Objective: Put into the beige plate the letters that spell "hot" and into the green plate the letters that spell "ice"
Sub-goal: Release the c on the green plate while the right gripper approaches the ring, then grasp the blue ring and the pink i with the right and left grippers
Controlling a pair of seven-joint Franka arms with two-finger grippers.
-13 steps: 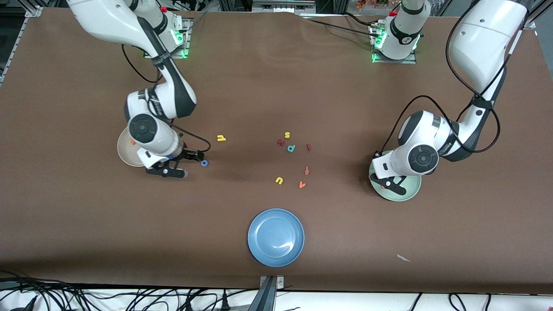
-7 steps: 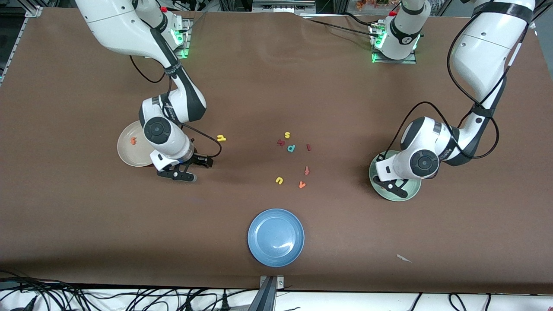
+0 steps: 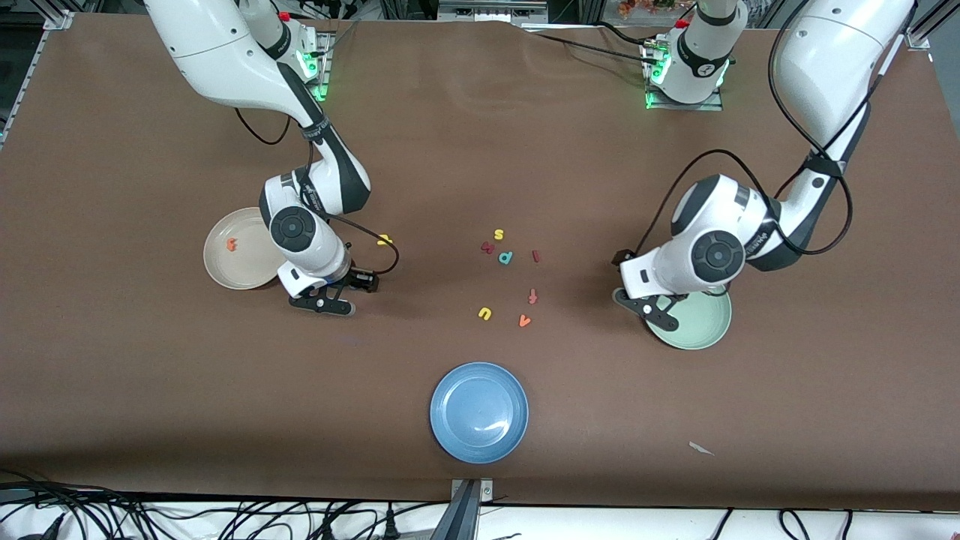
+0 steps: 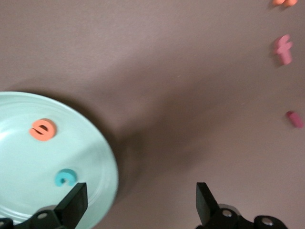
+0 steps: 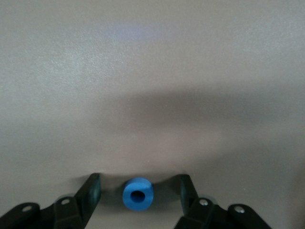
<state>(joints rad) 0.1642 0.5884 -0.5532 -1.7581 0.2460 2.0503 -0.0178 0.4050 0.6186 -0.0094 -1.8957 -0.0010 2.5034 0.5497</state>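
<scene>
Since the earlier frame, right gripper (image 5: 138,191) had moved off the round cream-beige plate (image 3: 251,271), mid-left of frame, jaws open astride the blue foam ring o (image 5: 138,194). Left gripper (image 4: 140,202) hung open beside the mint-green plate (image 4: 102,157), holding orange e (image 4: 43,129) and teal c (image 4: 65,177).

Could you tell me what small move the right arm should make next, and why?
Probably close the right tool on the blue o. The right wrist view shows the ring lying on the table between the tool's open fingers, apart from both of them. The beige plate holds only the orange t, so the o belongs there next.
</scene>
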